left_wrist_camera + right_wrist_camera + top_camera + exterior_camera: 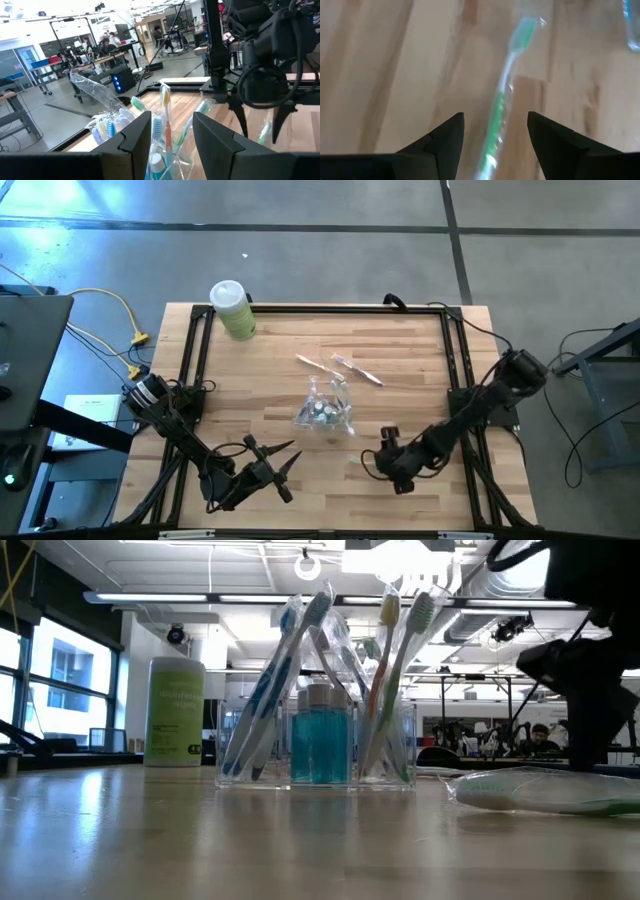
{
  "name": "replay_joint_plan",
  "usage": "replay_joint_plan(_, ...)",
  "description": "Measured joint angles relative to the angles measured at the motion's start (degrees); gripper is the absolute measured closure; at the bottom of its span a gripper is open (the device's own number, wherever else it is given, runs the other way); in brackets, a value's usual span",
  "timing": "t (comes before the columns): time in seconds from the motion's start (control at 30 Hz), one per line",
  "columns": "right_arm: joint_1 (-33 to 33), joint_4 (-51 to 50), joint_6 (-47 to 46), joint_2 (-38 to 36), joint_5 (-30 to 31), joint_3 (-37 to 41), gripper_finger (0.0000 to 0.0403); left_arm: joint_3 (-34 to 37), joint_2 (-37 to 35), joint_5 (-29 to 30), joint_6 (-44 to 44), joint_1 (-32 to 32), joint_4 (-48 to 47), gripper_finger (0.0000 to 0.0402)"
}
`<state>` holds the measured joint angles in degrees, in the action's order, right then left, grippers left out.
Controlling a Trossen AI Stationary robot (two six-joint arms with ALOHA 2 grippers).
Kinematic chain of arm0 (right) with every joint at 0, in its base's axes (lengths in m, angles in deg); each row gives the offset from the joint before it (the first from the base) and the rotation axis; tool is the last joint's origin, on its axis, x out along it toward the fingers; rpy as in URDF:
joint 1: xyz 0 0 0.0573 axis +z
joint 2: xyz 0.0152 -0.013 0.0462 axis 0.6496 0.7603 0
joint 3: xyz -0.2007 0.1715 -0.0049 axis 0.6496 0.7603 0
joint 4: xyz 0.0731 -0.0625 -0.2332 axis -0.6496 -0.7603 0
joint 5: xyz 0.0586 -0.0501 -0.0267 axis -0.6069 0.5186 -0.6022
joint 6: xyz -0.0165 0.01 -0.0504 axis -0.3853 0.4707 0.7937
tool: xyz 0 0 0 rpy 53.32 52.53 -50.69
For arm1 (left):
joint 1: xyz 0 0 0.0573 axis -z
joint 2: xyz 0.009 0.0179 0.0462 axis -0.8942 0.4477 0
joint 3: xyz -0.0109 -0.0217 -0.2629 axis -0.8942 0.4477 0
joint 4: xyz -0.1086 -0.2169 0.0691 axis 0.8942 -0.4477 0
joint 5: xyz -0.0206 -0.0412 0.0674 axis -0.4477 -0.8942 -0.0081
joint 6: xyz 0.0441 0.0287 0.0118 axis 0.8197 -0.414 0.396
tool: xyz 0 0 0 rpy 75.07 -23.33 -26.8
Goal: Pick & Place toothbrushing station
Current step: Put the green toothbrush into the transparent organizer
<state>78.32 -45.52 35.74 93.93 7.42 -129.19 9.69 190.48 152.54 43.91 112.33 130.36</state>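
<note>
Clear plastic holder [325, 412] at the table's [240, 390] middle already carries several toothbrushes; a wrapped green toothbrush [501, 100] lies flat near the front edge, unplaced, under the open, empty right gripper [385, 455]. Left gripper [280, 463] waits open, front-left.

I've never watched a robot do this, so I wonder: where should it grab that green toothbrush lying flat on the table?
Probably mid-handle, from straight above. The green toothbrush lies flat on the wooden table in a clear wrapper, long and thin, so fingers should straddle its narrow width. The right gripper hangs open over it.
</note>
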Motion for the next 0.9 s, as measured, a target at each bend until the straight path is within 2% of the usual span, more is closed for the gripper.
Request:
replay_joint_plan(0.17, -2.22, 0.78, -0.38, 1.17, -4.34, -0.06, 0.0196, 0.00, 0.00, 0.00, -0.01, -0.07, 0.00, 0.0260)
replay_joint_plan(0.3, -3.25, 0.72, -0.42, 1.19, -5.89, -0.06, 0.0226, 0.00, 0.00, -0.02, 0.00, -0.06, 0.00, 0.0260)
replay_joint_plan(0.4, -3.50, 0.68, 0.02, 1.19, -6.52, -0.06, 0.0267, 0.00, 0.00, -0.02, 0.00, 0.00, -0.02, 0.0260)
replay_joint_plan(0.6, -4.23, 0.18, 0.51, 1.19, -8.17, -0.06, 0.0381, 0.00, 0.00, -0.05, 0.00, 0.00, -0.02, 0.0260)
replay_joint_plan(0.63, -4.25, 0.09, 0.53, 1.21, -8.13, -0.06, 0.0391, 0.00, 0.00, -0.05, 0.00, 0.00, -0.02, 0.0260)
replay_joint_plan(0.9, -2.66, -0.92, 0.08, 0.55, -4.82, -0.06, 0.0400, 0.00, 0.00, -0.09, 0.02, 0.00, -0.02, 0.0260)
